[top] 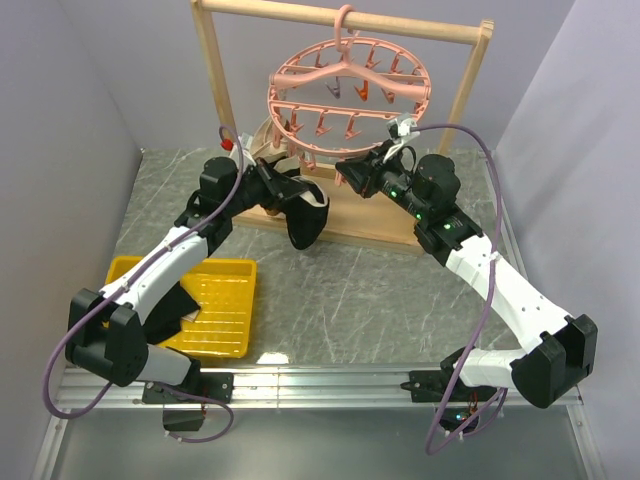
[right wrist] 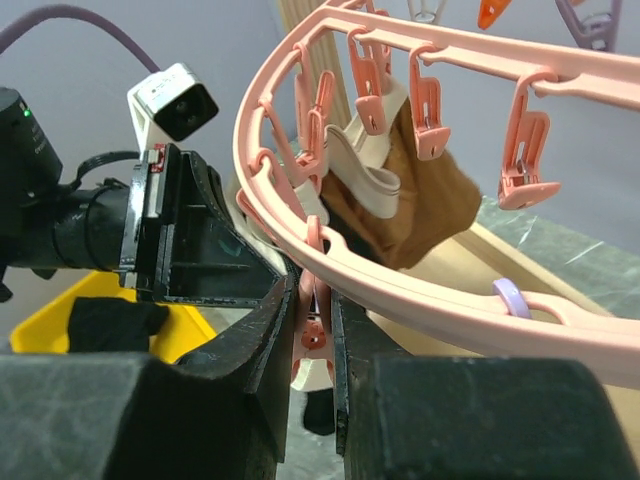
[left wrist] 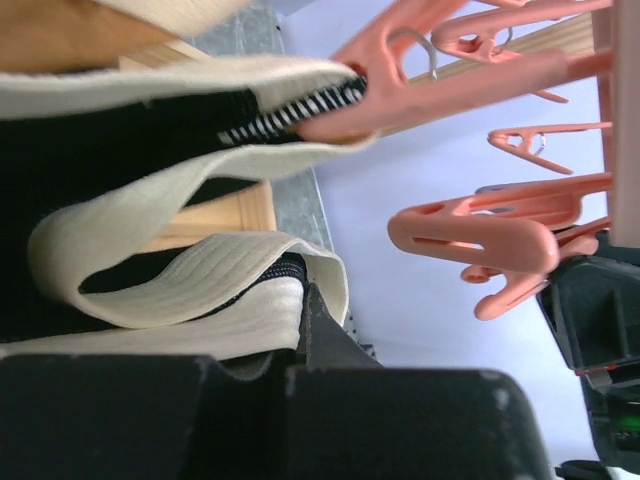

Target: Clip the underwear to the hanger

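Note:
The pink round hanger point(top: 275, 100) hangs by its hook from a wooden frame. The black underwear point(top: 305, 225) with its beige waistband hangs below the ring's near left side. My left gripper point(top: 272, 185) is shut on the waistband point(left wrist: 200, 285), and its jaws point(left wrist: 295, 345) pinch the band's edge. One pink peg point(left wrist: 345, 100) grips the waistband further along. My right gripper point(top: 350, 172) is shut on another pink peg point(right wrist: 316, 340) under the ring point(right wrist: 420, 290). A cream bit of cloth shows at that peg's lower end.
The pale wooden frame point(top: 215, 90) stands on the marbled table. A brown-and-cream garment point(right wrist: 420, 200) hangs clipped on the ring's left side. A yellow tray point(top: 130, 265) holding a dark cloth point(top: 175, 310) sits at the front left. Grey walls close in on both sides.

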{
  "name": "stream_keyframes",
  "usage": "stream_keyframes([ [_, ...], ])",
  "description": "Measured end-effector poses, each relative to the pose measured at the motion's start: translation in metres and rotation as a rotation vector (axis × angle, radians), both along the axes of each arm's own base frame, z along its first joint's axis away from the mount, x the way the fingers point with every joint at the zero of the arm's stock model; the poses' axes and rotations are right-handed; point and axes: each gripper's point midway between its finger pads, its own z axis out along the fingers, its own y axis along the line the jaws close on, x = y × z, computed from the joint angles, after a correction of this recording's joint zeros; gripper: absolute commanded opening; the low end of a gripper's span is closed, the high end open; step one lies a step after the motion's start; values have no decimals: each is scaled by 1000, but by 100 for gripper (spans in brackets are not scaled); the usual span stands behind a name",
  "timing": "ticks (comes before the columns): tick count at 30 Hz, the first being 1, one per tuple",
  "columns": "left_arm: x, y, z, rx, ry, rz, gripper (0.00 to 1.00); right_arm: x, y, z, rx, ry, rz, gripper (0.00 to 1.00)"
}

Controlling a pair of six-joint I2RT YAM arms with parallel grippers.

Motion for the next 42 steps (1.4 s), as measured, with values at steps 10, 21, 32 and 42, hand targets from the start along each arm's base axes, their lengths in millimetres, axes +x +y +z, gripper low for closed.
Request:
stream_keyframes([
  [10, -2, -6, 7, -64, 77, 23, 0, -1, 2, -1, 82, 92, -6, 0],
  [21, -3, -13, 19, -124, 124, 27, 0, 8, 1, -9, 102, 130, -46, 0],
  [32, 0, -22, 27, -157, 145, 26, 0, 9, 5, -10, 111, 114, -64, 0],
  [42, 0, -26, 31, -172, 154, 23, 0, 10, 8, -16, 64, 53, -92, 0],
])
